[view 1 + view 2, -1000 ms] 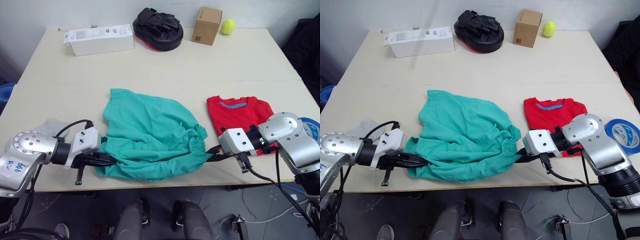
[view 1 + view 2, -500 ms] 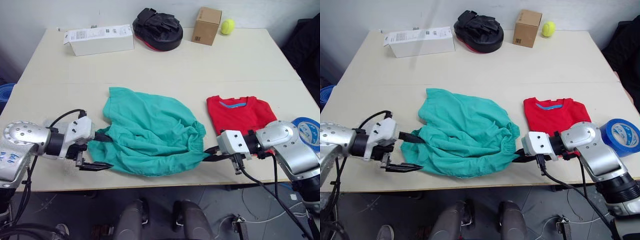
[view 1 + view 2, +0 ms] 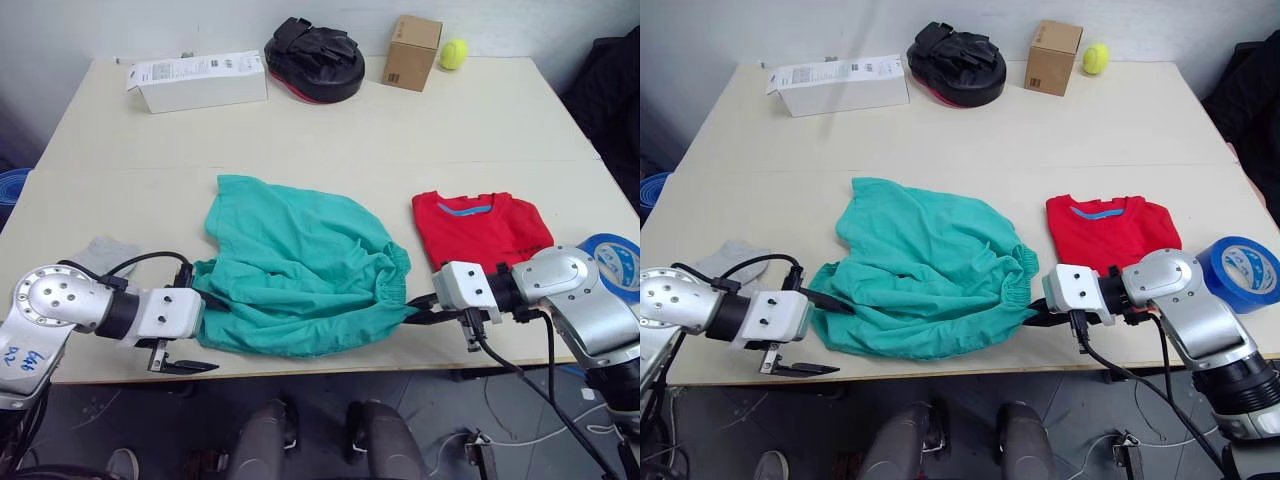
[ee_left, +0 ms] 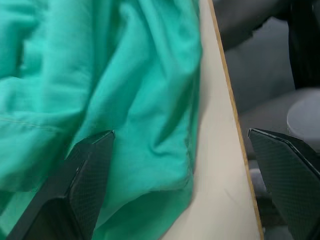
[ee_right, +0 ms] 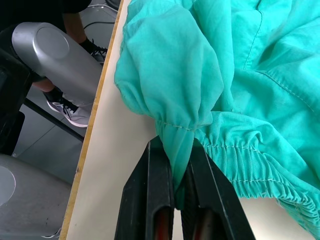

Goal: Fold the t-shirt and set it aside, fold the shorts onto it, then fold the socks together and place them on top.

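the left pincer point(image 3: 196, 333) has released the shorts point(image 3: 300, 270) and gapes wide; the right pincer point(image 5: 172, 200) pinches their waistband.

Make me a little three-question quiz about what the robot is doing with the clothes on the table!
1. True or false: the right tool is shut on the gathered waistband of the shorts.
2. Which is open right now?
A. the left tool
B. the right tool
C. both
3. Fill the gap: the folded red t-shirt lies on the robot's ____ side of the shorts.

Key
1. True. The two fingers pinch a fold of the teal cloth between them.
2. A. Its fingers stand wide apart at the shorts' near edge by the table rim, with no cloth pinched between them.
3. right.
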{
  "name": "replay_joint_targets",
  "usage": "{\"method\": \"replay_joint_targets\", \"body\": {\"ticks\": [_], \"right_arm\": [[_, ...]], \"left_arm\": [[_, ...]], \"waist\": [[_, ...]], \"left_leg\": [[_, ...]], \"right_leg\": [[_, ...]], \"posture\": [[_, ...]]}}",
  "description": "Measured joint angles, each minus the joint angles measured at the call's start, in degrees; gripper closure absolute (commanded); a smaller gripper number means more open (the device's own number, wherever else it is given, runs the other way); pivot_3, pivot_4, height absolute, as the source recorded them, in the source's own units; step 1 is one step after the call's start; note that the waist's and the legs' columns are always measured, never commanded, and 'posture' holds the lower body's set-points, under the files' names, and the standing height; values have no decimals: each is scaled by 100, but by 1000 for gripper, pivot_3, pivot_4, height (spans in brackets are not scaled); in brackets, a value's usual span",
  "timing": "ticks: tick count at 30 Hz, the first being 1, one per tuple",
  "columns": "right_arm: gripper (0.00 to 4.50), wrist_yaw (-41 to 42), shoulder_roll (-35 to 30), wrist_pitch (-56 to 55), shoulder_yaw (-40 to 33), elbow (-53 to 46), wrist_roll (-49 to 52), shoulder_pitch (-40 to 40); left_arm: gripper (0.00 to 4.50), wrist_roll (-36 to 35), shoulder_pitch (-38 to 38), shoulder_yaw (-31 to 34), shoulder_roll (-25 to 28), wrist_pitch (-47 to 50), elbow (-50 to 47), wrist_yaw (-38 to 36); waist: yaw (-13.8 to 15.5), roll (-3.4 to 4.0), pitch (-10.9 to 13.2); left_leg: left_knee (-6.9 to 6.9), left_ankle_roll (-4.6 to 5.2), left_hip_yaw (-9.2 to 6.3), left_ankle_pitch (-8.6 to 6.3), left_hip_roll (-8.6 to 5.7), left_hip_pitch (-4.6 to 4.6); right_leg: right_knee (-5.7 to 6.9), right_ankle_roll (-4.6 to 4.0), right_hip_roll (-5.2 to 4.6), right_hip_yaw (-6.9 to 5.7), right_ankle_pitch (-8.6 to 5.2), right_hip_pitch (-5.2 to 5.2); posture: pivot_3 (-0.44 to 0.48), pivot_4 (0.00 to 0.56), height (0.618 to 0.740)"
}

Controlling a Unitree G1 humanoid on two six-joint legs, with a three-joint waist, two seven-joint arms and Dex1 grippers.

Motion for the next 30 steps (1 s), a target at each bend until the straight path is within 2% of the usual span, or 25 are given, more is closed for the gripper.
{"method": "replay_joint_targets", "body": {"ticks": [5,17,20,26,30], "right_arm": [[4500,-54,16,29,0,-55,0,5],[4500,-71,14,52,-1,-190,32,116],[4500,-68,14,52,-1,-198,36,116],[4500,-50,-4,35,-1,-198,37,117],[4500,69,-103,47,-85,-254,166,208]], "left_arm": [[7,518,64,-303,-136,-508,264,257],[3737,461,67,-329,-351,-792,648,284],[4495,458,67,-329,-353,-828,659,287],[4495,368,103,-324,-352,-827,665,183],[4495,-183,419,-236,-39,-292,444,-276]], "waist": [[0,0,0],[1,0,0],[1,0,0],[-3,0,0],[-8,0,0]], "left_leg": [[-1,10,0,5,0,1],[0,15,-1,8,1,1],[0,15,-1,8,0,1],[0,15,-1,7,0,1],[-4,14,-2,7,1,0]], "right_leg": [[2,0,0,0,0,-1],[3,0,-2,0,0,0],[3,0,-2,0,0,0],[2,0,-2,-1,0,0],[0,0,-1,-1,0,-1]], "posture": [[0,150,740],[0,150,740],[0,150,740],[0,150,740],[0,150,740]]}}
